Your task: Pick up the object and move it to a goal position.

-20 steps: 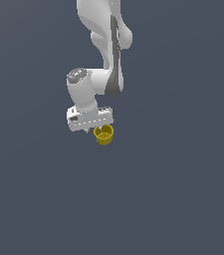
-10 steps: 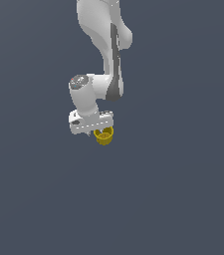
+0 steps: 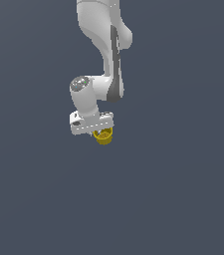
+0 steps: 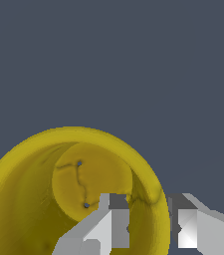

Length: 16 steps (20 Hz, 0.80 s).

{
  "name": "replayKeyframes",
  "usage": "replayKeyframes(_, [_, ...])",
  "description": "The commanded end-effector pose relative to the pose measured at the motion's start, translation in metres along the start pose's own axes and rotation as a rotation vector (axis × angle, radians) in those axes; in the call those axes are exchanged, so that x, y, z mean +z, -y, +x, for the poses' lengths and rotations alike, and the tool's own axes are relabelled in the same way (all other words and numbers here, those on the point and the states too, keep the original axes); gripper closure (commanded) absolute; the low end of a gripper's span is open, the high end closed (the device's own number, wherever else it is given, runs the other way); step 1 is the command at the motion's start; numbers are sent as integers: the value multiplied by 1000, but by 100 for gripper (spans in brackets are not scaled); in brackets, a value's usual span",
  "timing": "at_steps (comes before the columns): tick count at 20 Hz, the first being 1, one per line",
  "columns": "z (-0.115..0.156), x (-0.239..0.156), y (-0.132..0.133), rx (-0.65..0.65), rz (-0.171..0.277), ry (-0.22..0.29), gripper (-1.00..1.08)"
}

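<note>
The object [image 3: 103,136] is a small mustard-yellow cup standing on the ground just under the white hand in the exterior view. In the wrist view the object [image 4: 44,199] fills the lower part, mouth toward the camera, its round bottom visible inside. My gripper [image 4: 151,224] is shut on its rim: one finger [image 4: 111,224] is inside the cup, the other finger [image 4: 190,226] is outside the wall. In the exterior view the gripper [image 3: 102,130] sits mostly behind the hand and the fingertips are hard to make out.
Only a plain dark grey-blue ground [image 3: 183,189] surrounds the arm in both views. The white arm [image 3: 103,50] reaches down from above in the exterior view.
The hand has shifted a little lower and slightly toward the exterior view's right. The fingers have just closed on the cup's wall.
</note>
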State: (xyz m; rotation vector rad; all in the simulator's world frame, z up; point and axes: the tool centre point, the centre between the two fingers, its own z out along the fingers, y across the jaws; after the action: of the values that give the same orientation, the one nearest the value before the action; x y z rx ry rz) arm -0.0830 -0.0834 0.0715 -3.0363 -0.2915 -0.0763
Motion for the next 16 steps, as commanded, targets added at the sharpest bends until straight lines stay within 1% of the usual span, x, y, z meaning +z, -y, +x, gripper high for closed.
replayKeyframes(1, [0,1,0,0,0,1,108])
replayKeyframes(9, [-1,-6,1,0,0,1,108])
replayKeyframes(16, [-2,-35,6,0,0,1,108])
